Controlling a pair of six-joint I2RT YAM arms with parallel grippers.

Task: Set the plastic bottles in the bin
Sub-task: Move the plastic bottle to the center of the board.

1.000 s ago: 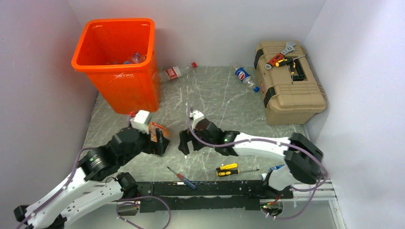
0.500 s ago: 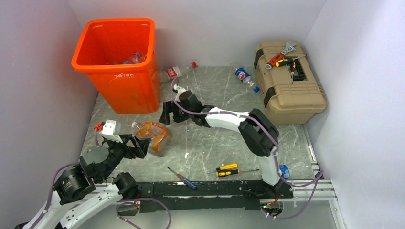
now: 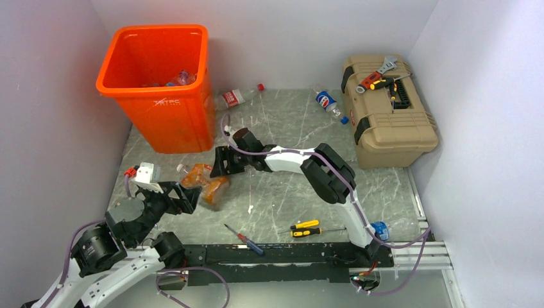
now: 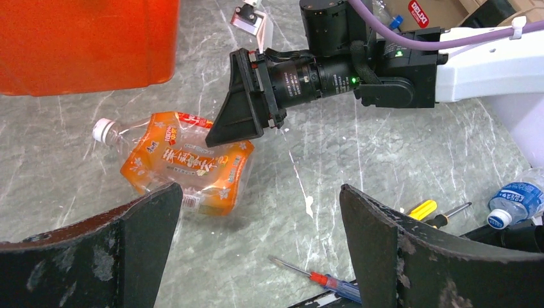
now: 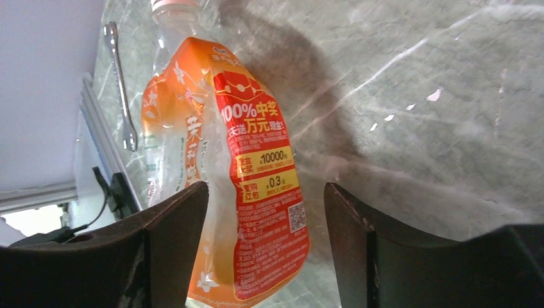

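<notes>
Bottles (image 3: 179, 78) lie in the bin (image 3: 168, 119); near it I see right gripper (image 3: 220, 168) parted astride a crushed bottle (image 3: 208, 187), left gripper (image 3: 185, 196) gaping.

crushed orange-label bottle (image 3: 205, 183) near orange bin (image 3: 172, 122)

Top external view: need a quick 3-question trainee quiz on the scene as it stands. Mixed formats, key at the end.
1. True or false: the bin is empty.
2. The orange-label bottle is: A) standing upright B) lying on the table C) held off the table.
3. Fill in: the wrench rests on the tan ___.
Key: 1 false, bottles show inside. 2 B. 3 toolbox.
</notes>
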